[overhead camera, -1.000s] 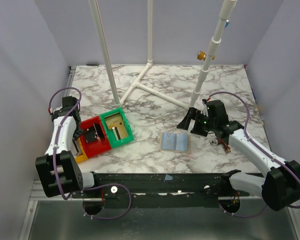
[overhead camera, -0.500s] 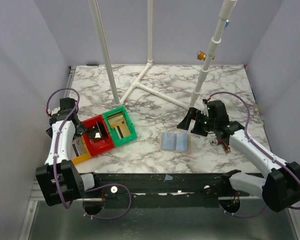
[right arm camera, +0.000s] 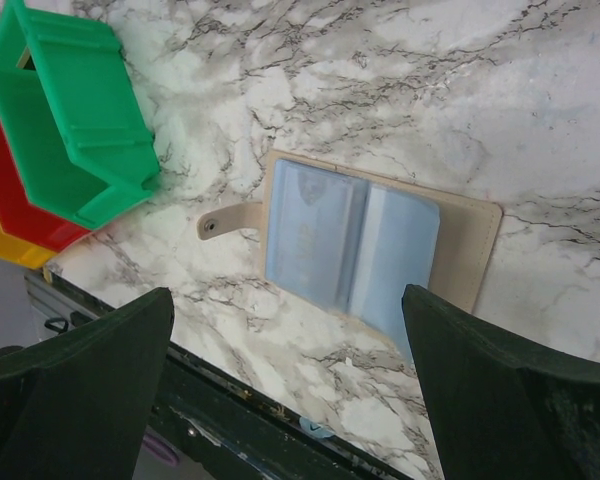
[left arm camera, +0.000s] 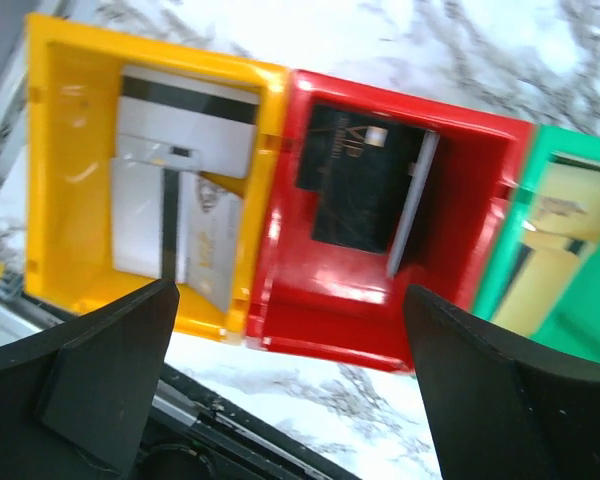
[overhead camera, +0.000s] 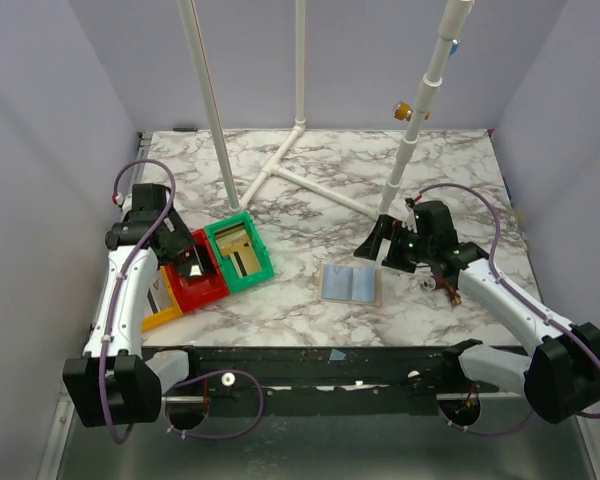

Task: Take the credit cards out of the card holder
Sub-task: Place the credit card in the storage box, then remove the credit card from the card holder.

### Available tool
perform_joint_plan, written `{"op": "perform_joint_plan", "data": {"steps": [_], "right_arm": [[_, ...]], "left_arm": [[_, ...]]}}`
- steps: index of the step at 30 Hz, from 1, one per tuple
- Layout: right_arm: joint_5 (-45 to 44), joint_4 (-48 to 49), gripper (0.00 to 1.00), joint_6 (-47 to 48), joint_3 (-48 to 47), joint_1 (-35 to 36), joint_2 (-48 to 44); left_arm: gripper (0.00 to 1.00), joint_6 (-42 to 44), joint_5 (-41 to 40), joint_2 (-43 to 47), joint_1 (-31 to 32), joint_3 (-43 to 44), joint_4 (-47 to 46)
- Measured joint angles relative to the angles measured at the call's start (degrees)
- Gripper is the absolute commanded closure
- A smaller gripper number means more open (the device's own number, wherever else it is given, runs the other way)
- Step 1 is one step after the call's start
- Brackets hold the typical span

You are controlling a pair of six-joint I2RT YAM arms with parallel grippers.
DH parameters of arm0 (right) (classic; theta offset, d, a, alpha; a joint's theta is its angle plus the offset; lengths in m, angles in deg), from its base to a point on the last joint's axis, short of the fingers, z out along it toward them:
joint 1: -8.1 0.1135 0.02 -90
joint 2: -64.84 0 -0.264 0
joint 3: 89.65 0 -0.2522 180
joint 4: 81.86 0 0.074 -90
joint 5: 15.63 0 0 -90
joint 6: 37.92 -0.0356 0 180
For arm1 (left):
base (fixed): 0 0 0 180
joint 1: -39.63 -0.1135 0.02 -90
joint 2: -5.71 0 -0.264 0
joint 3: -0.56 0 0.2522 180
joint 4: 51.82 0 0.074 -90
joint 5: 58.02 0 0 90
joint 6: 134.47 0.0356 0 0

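Your flat beige-tan card holder (right arm camera: 380, 245) lies open on the glossy marble-patterned tabletop (right arm camera: 540, 90), translucent pale blue pockets up; whether a card sits inside, you cannot tell. Left of the holder, farthest first: a yellow plastic open bin (left arm camera: 50, 180) holding white, dark-striped credit cards (left arm camera: 180, 200) lying flat, a red bin (left arm camera: 280, 200) with a black card (left arm camera: 355, 180) and a thin pale card (left arm camera: 412, 210) on edge, then a green bin (left arm camera: 500, 250). Your left gripper (left arm camera: 290, 340) hangs over the red bin, jaws wide apart, empty. Just beyond the holder your right gripper (right arm camera: 290, 350) hovers, jaws apart, empty.
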Motion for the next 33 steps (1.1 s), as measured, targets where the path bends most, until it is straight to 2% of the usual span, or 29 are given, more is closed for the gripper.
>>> {"op": "perform_joint_plan", "data": {"steps": [7, 12, 17, 21, 26, 33], "right_arm": [[-1.46, 0.04, 0.00, -0.26, 0.00, 0.00, 1.22], [-2.91, 0.00, 0.00, -0.46, -0.02, 0.33, 2.03], [-5.40, -0.02, 0.00, -1.33, -0.24, 2.14, 2.71], [-8.20, -0.09, 0.00, -2.91, -0.79, 5.18, 3.74], [-14.03, -0.11, 0.01, -5.55, -2.62, 11.28, 6.05], [-24.00, -1.07, 0.16, -9.14, -7.15, 20.76, 13.11]], "left_arm": [[0.02, -0.94, 5.11, -0.81, 12.83, 4.15, -1.27], [0.01, -3.17, 10.49, -5.27, 22.47, 6.32, -4.76], [0.02, -4.79, 17.03, -9.27, 29.20, 6.32, -9.60], [0.02, -5.16, 22.69, -12.55, 33.22, 6.32, -13.94], [0.01, -5.09, 28.09, -14.53, 34.71, 6.29, -16.98], [0.02, -4.46, 31.89, -15.04, 34.69, 6.29, -19.19]]}}
